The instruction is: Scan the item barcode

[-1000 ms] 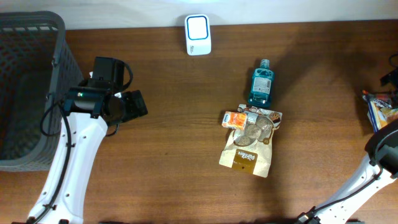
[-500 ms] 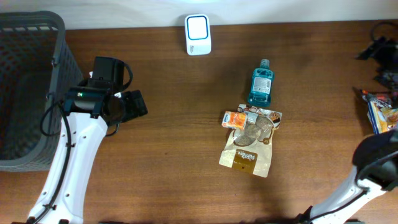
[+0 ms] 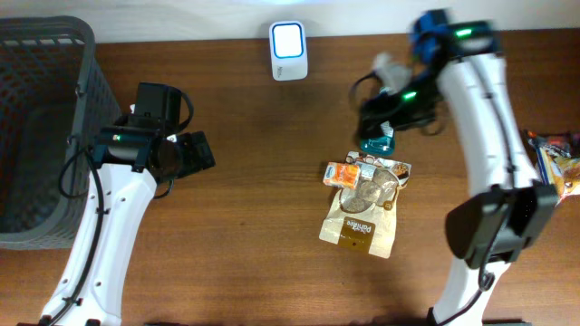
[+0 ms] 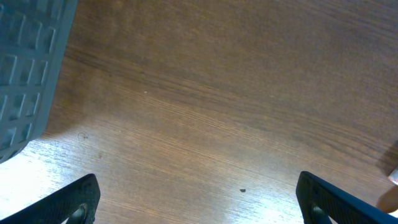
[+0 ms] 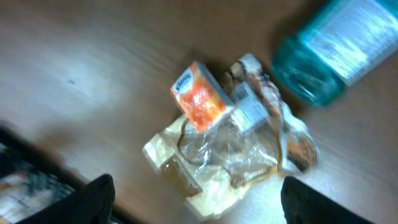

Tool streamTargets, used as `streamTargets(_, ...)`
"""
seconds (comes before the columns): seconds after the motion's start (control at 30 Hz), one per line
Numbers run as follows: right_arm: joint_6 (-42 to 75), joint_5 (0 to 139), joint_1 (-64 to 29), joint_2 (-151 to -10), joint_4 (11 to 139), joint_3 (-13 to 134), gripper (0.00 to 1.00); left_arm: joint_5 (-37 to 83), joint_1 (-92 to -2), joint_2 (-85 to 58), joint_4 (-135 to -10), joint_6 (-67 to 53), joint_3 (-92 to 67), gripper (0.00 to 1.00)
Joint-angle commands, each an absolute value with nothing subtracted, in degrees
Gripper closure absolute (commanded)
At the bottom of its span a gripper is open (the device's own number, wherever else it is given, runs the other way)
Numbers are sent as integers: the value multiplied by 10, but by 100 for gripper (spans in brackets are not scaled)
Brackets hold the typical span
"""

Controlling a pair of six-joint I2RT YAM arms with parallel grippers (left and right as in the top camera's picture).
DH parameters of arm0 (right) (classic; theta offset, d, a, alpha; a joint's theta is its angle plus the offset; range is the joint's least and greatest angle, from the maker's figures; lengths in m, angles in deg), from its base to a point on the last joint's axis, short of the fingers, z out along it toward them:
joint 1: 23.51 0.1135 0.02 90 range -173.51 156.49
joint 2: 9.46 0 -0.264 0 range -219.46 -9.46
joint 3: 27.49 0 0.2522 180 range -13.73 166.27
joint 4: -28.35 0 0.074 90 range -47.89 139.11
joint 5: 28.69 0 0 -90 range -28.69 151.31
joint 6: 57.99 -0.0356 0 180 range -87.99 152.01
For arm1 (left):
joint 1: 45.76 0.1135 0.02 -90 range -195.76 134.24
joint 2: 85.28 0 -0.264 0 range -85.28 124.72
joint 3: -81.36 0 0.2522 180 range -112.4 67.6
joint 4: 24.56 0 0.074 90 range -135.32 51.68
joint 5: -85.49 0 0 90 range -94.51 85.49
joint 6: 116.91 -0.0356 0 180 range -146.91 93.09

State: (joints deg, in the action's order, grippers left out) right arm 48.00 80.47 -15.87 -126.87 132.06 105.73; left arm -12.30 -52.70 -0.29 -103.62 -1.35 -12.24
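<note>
- Left gripper [image 4: 199, 196]: fingers spread wide, holding nothing, over the table [image 4: 217, 93].
- Right gripper [image 5: 199, 199]: fingers spread wide, above the orange box [image 5: 200, 98] and blue bottle [image 5: 336, 50].

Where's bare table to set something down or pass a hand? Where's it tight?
Bare table: the wide stretch between the left gripper and the orange box, from the scanner down to the front edge. Crowded: bottle, box and cookie bag bunched together, right gripper over the bottle.

The overhead camera looks straight down on the whole table [image 3: 254, 226]; the left wrist camera closely views wood beside the basket [image 4: 25, 68], and the right wrist camera shares with overhead the teal bottle [image 5: 339, 50] and orange box [image 5: 200, 96].
</note>
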Motion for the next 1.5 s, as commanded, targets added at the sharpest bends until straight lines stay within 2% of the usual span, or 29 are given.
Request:
streamTargets(0.0,513,697,-92,-1273,1245,974,11,-129,-524,-10,-1036,-7,-128,1)
streamTargets(0.03,513,675,-79,-1273,1217,955,2,-129,-524,-10,-1036,-7,-128,1)
streamTargets(0.33,513,671,-45,-1273,1078,831,4,-129,-524,-10,-1036,-7,-128,1)
streamTargets(0.37,513,671,-48,-1274,1057,819,20,-130,-524,-10,-1036,-7,-128,1)
streamTargets(0.4,513,671,-48,-1274,1040,806,30,-129,-524,-10,-1036,-7,-128,1)
streamTargets(0.47,513,679,-48,-1274,1016,782,39,-129,-524,-10,-1036,-7,-128,1)
streamTargets(0.53,513,701,-48,-1274,989,754,40,-129,-524,-10,-1036,-7,-128,1)
streamTargets(0.7,513,716,-48,-1274,962,712,57,-129,-524,-10,-1036,-7,-128,1)
streamTargets(0.77,512,716,-48,-1274,965,711,76,-129,-524,-10,-1036,-7,-128,1)
streamTargets(0.87,489,716,-48,-1274,970,717,95,-129,-524,-10,-1036,-7,-128,1)
streamTargets(1.03,445,716,-48,-1274,989,750,96,-129,-524,-10,-1036,-7,-128,1)
streamTargets(1.23,311,717,-48,-1274,996,823,96,-129,-524,-10,-1036,-7,-128,1)
streamTargets(1.47,160,787,-47,-1279,923,840,96,-129,-524,-10,-1036,-7,-128,1)
